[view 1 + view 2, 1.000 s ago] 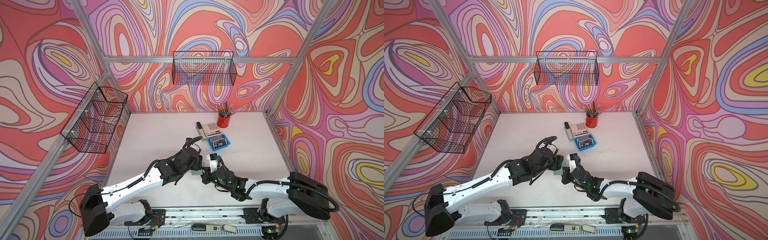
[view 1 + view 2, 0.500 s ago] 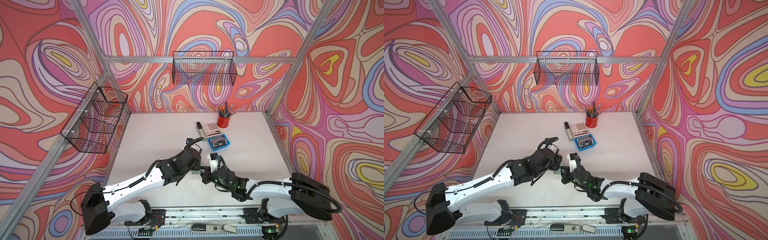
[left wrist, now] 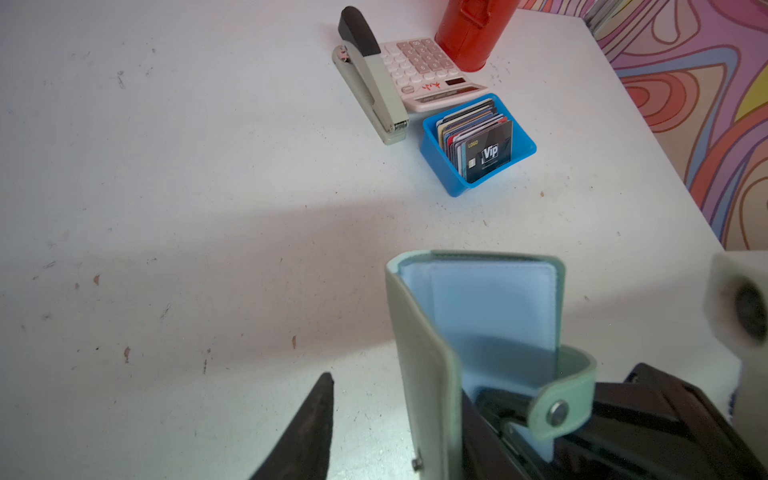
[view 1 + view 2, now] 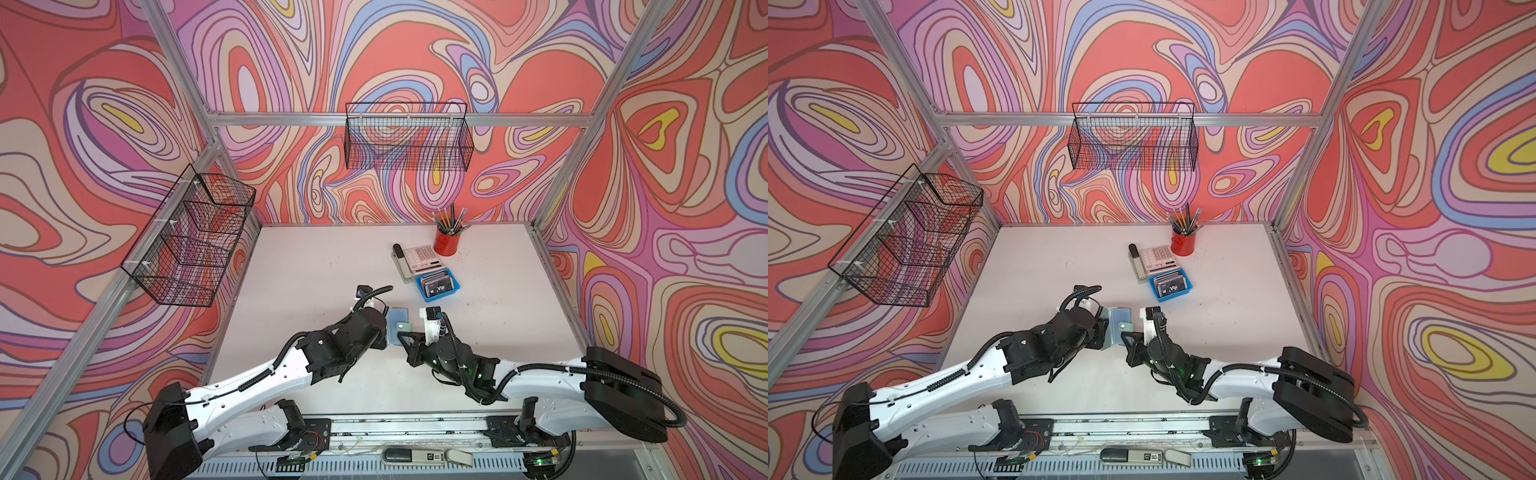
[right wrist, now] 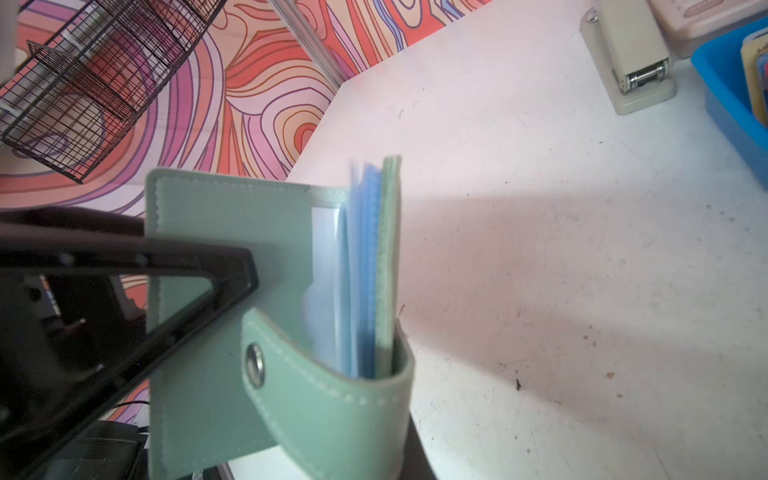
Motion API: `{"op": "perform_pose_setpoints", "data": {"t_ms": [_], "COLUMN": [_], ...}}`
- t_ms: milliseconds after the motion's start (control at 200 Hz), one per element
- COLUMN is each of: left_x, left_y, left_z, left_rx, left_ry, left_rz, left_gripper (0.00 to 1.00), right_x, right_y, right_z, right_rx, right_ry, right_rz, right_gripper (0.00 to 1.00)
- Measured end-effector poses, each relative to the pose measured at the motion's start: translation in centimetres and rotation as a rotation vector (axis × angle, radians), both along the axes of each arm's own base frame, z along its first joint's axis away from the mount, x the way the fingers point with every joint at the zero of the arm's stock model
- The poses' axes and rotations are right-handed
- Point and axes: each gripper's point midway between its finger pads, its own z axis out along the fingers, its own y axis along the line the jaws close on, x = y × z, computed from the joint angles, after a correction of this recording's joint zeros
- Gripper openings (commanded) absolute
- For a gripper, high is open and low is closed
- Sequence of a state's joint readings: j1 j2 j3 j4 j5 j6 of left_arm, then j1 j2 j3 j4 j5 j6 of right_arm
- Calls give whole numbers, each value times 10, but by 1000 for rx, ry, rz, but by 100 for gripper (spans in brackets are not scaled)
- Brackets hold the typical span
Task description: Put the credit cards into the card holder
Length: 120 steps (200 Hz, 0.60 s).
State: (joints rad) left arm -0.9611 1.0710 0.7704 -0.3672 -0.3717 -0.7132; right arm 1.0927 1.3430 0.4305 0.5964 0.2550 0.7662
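Opening step: the right gripper (image 4: 406,340), clamped tight, is holding the sage-green, leather-like card holder (image 4: 397,326) upright between the arms. The left gripper (image 4: 385,334), half open, is straddling its stitched front cover without pinching it. That cover is already peeled partly aside, baring glossy blue sleeves. The stiff credit cards (image 3: 484,153) are standing in a blue tray (image 3: 432,141) well behind.

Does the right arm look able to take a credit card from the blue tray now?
Probably not: the right gripper is shut on the card holder, so it has no free jaws. The way itself looks free: only bare table lies between it and the blue tray where the credit cards stand.
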Motion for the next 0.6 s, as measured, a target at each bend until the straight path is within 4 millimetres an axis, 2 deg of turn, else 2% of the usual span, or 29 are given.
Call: {"op": "perform_pose_setpoints", "data": {"t_ms": [356, 601], "left_x": [-4, -4], "left_y": [15, 29], "left_z": [-7, -37], "left_rx": [-23, -142], "left_ry": [4, 78], "left_rz": [19, 16], "left_gripper": [36, 26], "right_x": [1, -2], "right_y": [3, 7], "right_z": [7, -15], "right_rx": [60, 69], "right_ry": [9, 67], "right_rz": [-8, 3], "right_gripper": [0, 0]}}
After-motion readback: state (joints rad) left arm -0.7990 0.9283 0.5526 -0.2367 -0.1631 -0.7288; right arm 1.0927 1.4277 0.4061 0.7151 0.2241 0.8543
